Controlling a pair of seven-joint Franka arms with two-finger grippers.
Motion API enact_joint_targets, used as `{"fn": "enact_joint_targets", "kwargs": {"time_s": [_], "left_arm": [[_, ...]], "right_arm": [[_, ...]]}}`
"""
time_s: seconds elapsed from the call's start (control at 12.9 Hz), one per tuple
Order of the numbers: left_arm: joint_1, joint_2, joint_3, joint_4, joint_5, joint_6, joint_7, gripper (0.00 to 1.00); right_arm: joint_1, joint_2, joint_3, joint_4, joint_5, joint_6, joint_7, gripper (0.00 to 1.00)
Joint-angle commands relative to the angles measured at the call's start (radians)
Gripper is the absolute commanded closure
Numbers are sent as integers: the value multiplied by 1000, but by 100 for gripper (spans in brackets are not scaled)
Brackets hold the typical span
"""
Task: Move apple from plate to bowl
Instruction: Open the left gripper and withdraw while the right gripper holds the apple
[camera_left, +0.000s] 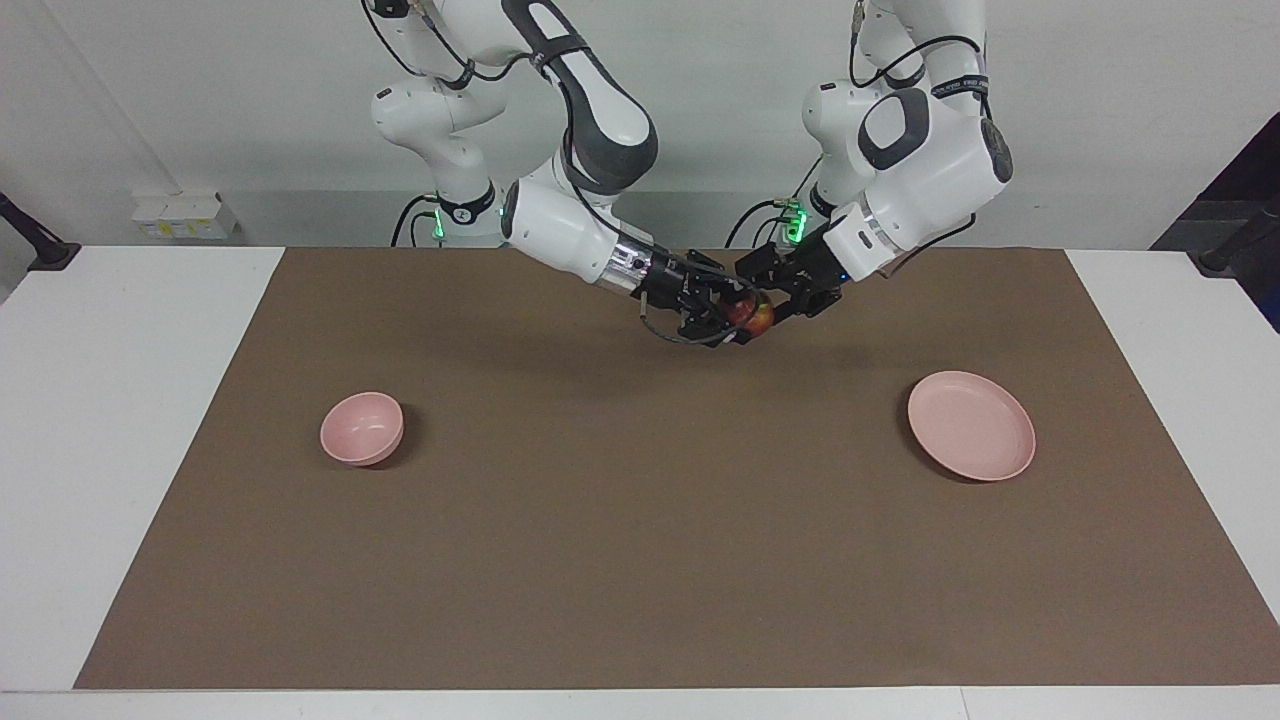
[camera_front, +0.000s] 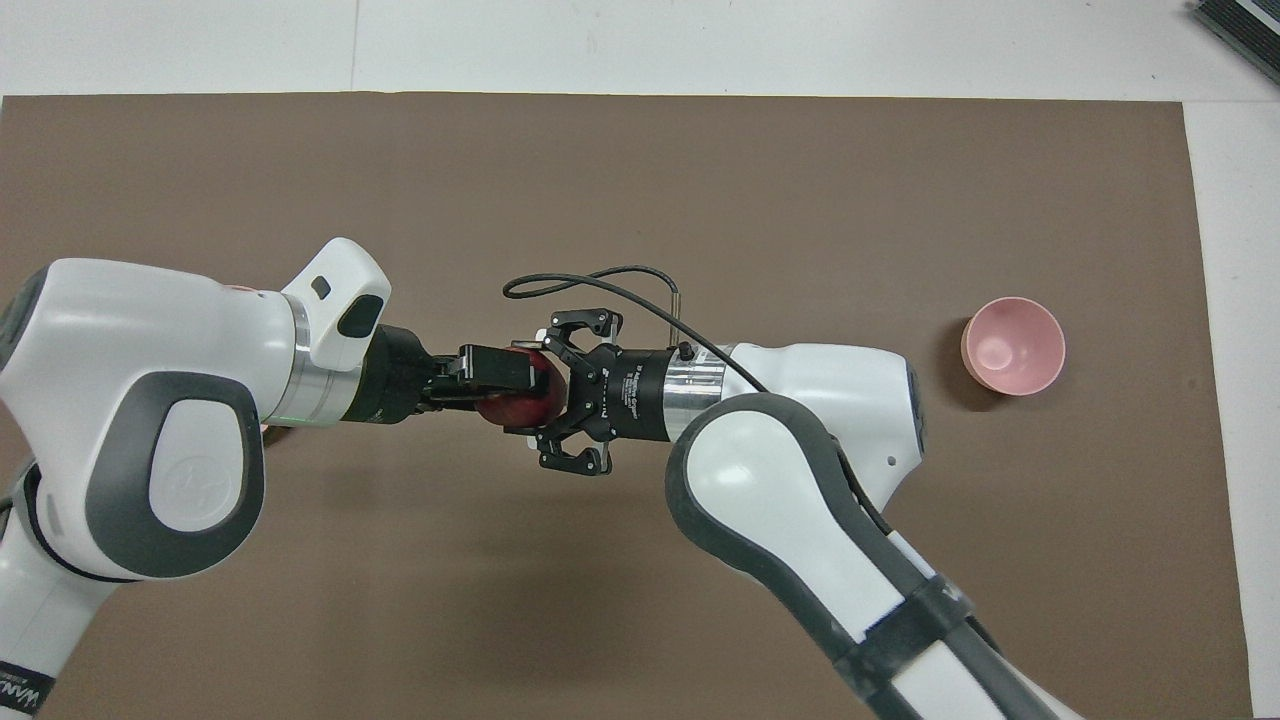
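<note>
2 end effectors meet in the air over the middle of the brown surface (camera_left: 640, 560), nose to nose. The left end effector (camera_front: 500, 375) has let go of the apple (camera_front: 510, 405). The right end effector (camera_front: 545, 390) has its frame around the same fruit, though I cannot tell whether it has closed on it.

This reads as a hand-over. To do it well, the right arm should have a firm, centred hold before the left one draws back. The left should then back straight out along its own axis, so the round fruit is not rolled loose.

Seen in the facing view, the bowl (camera_left: 362, 428) sits at about 8 o'clock from the apple, toward the right arm's end. The bare plate (camera_left: 971, 425) sits at about 4 o'clock. Nothing stands between the apple and the bowl, so a level carry has open room. The bowl is narrow and deep, so the release should be low and centred inside its rim.
</note>
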Motion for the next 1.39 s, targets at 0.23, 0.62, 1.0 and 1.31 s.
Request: {"fn": "enact_joint_targets", "kwargs": {"time_s": [0.23, 0.62, 1.0, 1.31], "left_arm": [[-1, -8, 12, 13, 78, -31, -15, 0], [44, -5, 20, 13, 333, -38, -7, 0], [177, -2, 20, 10, 453, -35, 172, 0], [289, 4, 20, 13, 549, -20, 382, 0]], "right_arm": [[-18, -46, 2, -32, -70, 6, -15, 100], [-74, -92, -6, -36, -371, -79, 92, 100], [-206, -113, -6, 41, -699, -366, 140, 100], [-318, -125, -6, 69, -825, -513, 64, 100]]}}
